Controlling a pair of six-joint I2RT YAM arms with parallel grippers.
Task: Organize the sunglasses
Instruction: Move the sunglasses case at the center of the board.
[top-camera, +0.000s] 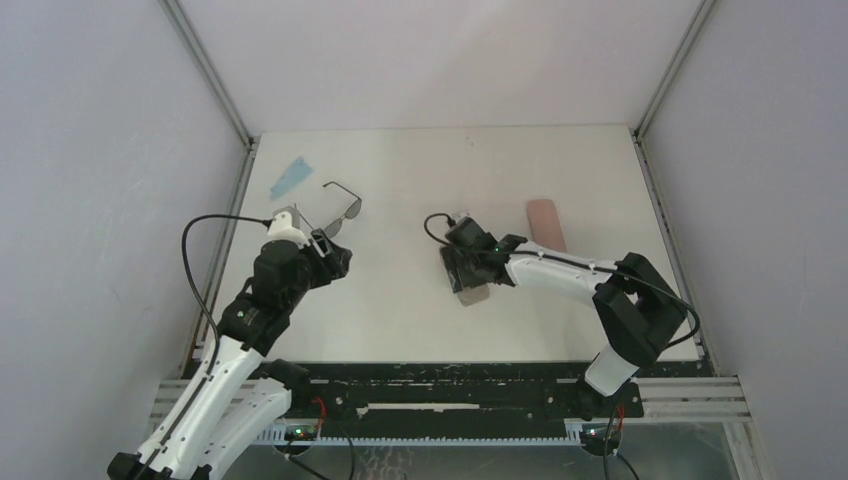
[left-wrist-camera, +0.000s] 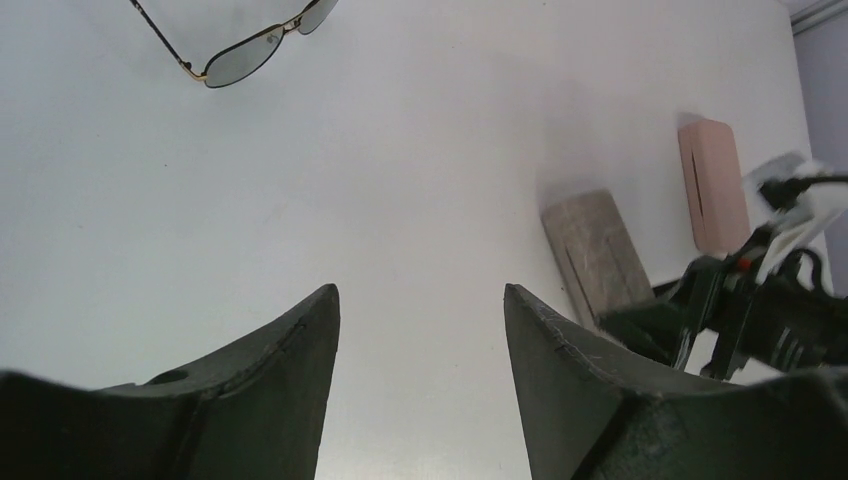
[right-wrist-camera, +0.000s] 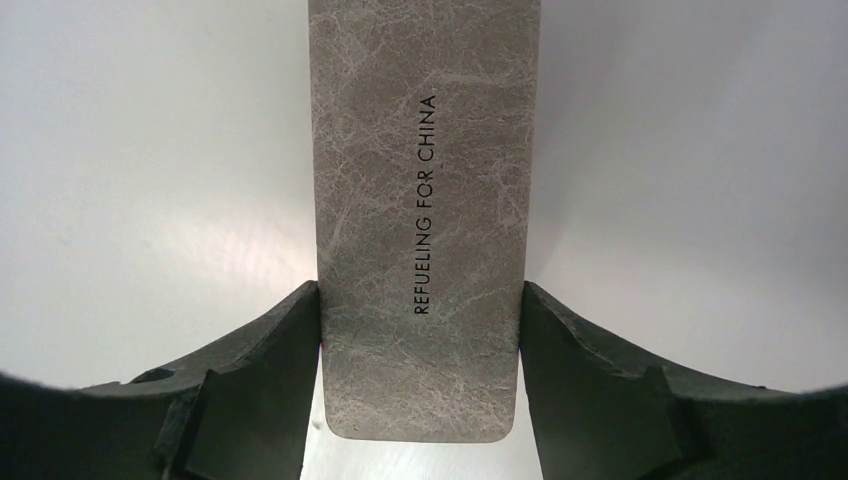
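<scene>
Sunglasses: one pair (top-camera: 342, 206) lies on the far-left part of the worktop (top-camera: 400, 330); it has a thin dark and gold frame and tinted lenses.
Left end effector: (left-wrist-camera: 420, 295) released, with its fingers spread and nothing between them. It hovers just on the near side of the sunglasses and is not touching them.
Right end effector: (right-wrist-camera: 421, 290) clenched on the grey case (right-wrist-camera: 425, 180), with one finger pressed against each long edge near one end.
Grey case: near the middle of the worktop, with "REFUELING FOR CHINA" printed along its length. Whether it rests on the surface or is lifted cannot be told.
Pink case: (top-camera: 546, 225) lies flat to the right of the right end effector, apart from the grey case.
Blue cloth: (top-camera: 292, 177) lies near the far-left corner, just beyond the sunglasses.
</scene>
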